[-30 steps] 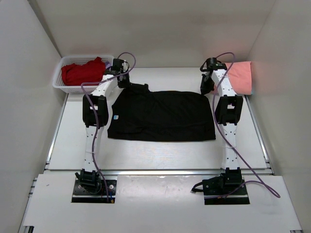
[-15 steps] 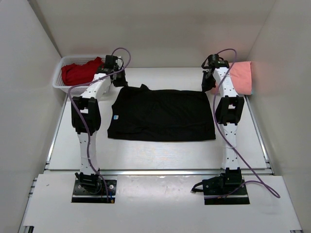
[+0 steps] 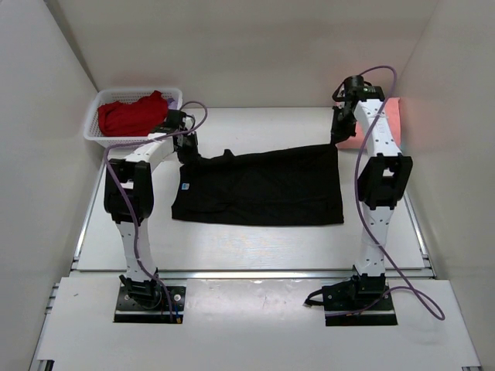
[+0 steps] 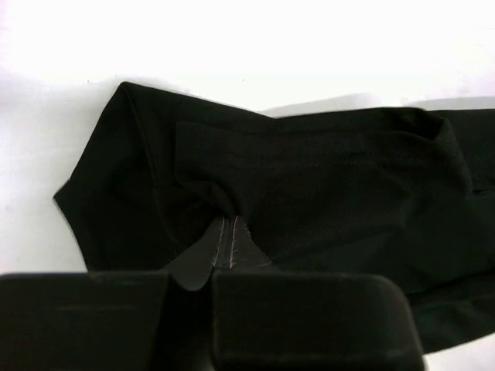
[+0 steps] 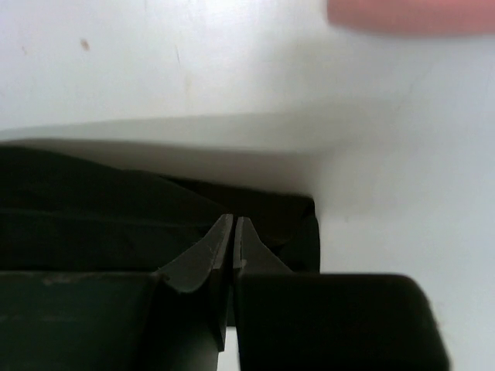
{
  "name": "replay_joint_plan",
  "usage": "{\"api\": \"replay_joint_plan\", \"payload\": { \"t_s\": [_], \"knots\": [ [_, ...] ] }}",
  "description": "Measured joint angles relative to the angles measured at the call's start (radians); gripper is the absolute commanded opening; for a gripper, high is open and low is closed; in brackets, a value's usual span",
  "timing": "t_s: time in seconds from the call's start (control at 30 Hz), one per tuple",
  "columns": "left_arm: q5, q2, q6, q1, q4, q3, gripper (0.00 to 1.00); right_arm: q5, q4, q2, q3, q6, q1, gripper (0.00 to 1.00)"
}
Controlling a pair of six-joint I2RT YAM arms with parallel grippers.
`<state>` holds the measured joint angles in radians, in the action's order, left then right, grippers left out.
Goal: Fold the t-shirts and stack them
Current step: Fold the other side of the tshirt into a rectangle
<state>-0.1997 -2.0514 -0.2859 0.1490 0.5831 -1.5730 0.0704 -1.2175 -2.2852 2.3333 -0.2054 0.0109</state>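
The black t-shirt [image 3: 259, 185] lies spread on the table, with its blue-white label [image 3: 186, 186] near its left edge. My left gripper [image 3: 190, 151] is shut on its far left corner, and the fabric bunches at the fingertips in the left wrist view [image 4: 228, 226]. My right gripper [image 3: 338, 140] is shut on its far right corner, which also shows in the right wrist view [image 5: 233, 226]. The red t-shirt [image 3: 131, 114] lies in the basket. The salmon-pink t-shirt [image 3: 389, 116] lies at the far right, partly behind my right arm. The lilac t-shirt is in the basket, beside the red one.
The white lattice basket [image 3: 94, 133] stands at the far left corner. White walls close in the table on the left, the back and the right. The pink t-shirt's edge shows at the top of the right wrist view [image 5: 410, 15].
My left gripper has moved nearer and pulled the shirt's far left corner with it. My right arm has risen and shifted right with the far right corner. The shirt's far edge now slants.
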Motion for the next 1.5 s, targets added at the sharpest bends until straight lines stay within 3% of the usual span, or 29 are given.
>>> {"api": "replay_joint_plan", "payload": {
  "t_s": [0.3, 0.63, 0.77, 1.5],
  "knots": [
    [-0.012, 0.122, -0.003, 0.001, -0.045, 0.047, 0.00, 0.038, 0.122, 0.253, -0.476, 0.002, 0.002, 0.00],
    [-0.033, 0.141, -0.015, 0.003, -0.087, 0.179, 0.00, 0.084, 0.294, 0.259, -0.630, 0.032, -0.021, 0.00],
    [-0.053, 0.209, -0.024, 0.000, -0.086, 0.279, 0.00, 0.089, 0.364, 0.318, -0.810, 0.043, -0.055, 0.00],
    [-0.070, 0.383, -0.037, 0.006, -0.108, 0.497, 0.00, 0.129, 0.482, 0.453, -1.049, 0.114, -0.048, 0.00]
  ]
}}
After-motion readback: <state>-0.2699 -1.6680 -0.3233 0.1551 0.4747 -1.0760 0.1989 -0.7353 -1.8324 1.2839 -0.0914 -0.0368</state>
